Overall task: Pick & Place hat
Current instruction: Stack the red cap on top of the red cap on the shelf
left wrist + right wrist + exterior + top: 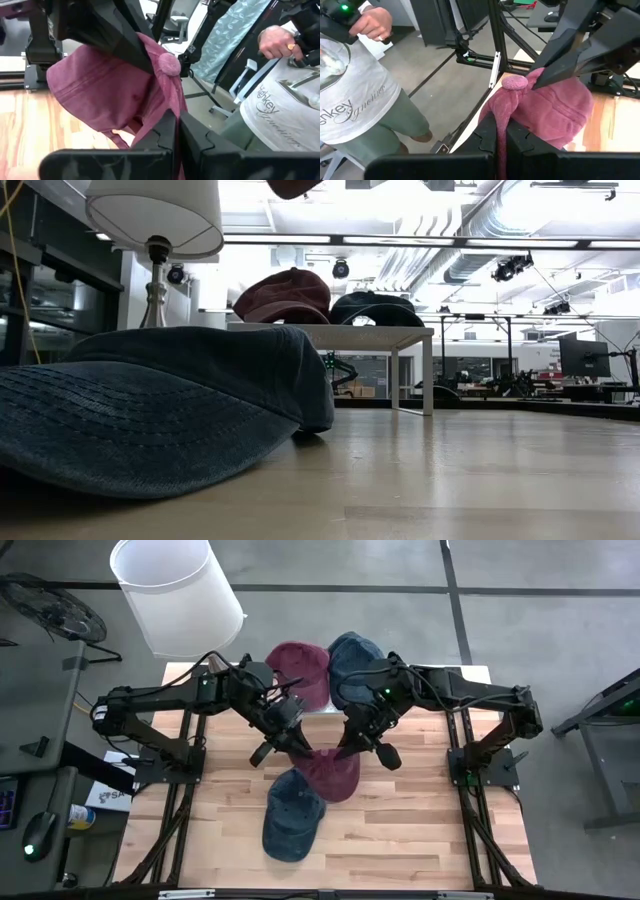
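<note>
A maroon cap (330,774) hangs over the middle of the table between my two grippers; only its underside (293,185) shows at the top of the low view. My left gripper (299,744) is shut on it from the left and my right gripper (346,747) from the right. A blue denim cap (291,817) lies crown up on the table's near part, filling the left part of the low view (160,405). Another maroon cap (298,667) and a dark blue cap (352,662) rest on a small white stand (330,332) at the far edge. My left gripper (177,119) pinches a fold of the maroon cap's crown cloth (162,107) between its two fingers, a little below the top button (167,64). The fingers slant down from the table's left. The cap is lifted clear and sags below the hold. My right gripper (501,119) pinches a narrow fold of the crown (503,107) that runs down from the top button (514,82) into its fingers. It comes slanting down from the table's right, opposite the other gripper. The cap hangs clear, its crown bulging toward the left fingers (555,62).
A white lampshade (178,588) stands beyond the far left corner. A person in a white T-shirt (350,95) stands off the table, one hand (275,42) on a handle. Bare wood shows to the right of the blue cap (420,830).
</note>
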Controlling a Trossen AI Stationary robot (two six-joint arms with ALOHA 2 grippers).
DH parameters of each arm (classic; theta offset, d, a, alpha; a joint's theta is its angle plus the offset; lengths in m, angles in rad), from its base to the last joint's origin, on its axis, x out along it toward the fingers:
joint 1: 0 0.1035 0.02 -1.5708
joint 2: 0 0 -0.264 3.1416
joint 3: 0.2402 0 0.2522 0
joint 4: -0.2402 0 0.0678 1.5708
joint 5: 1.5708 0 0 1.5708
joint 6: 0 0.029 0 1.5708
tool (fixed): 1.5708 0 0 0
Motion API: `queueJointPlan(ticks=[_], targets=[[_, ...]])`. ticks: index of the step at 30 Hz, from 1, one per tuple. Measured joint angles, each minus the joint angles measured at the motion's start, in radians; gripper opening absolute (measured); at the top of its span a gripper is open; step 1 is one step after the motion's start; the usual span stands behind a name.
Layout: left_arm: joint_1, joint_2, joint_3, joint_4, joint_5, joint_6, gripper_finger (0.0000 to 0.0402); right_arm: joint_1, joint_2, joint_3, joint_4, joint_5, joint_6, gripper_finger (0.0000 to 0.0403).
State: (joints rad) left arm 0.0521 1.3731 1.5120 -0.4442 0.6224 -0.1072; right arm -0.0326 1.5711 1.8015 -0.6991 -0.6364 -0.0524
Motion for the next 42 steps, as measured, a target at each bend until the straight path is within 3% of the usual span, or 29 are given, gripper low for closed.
queueJointPlan(ticks=[11,20,31,37,42], targets=[[0.0,0.0,0.0,-0.014,-0.02,0.032,0.0003,-0.008,-0.006,0.0,-0.016,0.162,0.07,0.0031],[0.0,0.0,0.0,-0.072,-0.201,0.036,0.0001,-0.039,-0.061,0.0,-0.072,0.417,0.114,0.0088],[-0.001,0.0,0.0,-0.074,-0.499,0.036,0.0,-0.011,-0.094,0.0,-0.076,0.564,0.184,0.0163],[0.0,0.0,0.0,-0.066,-0.562,0.073,0.0,0.051,-0.092,0.0,-0.075,0.772,0.266,0.0169],[0.0,0.0,0.0,-0.035,-0.563,0.092,0.0,0.081,-0.081,0.0,-0.079,0.859,0.329,0.017]])
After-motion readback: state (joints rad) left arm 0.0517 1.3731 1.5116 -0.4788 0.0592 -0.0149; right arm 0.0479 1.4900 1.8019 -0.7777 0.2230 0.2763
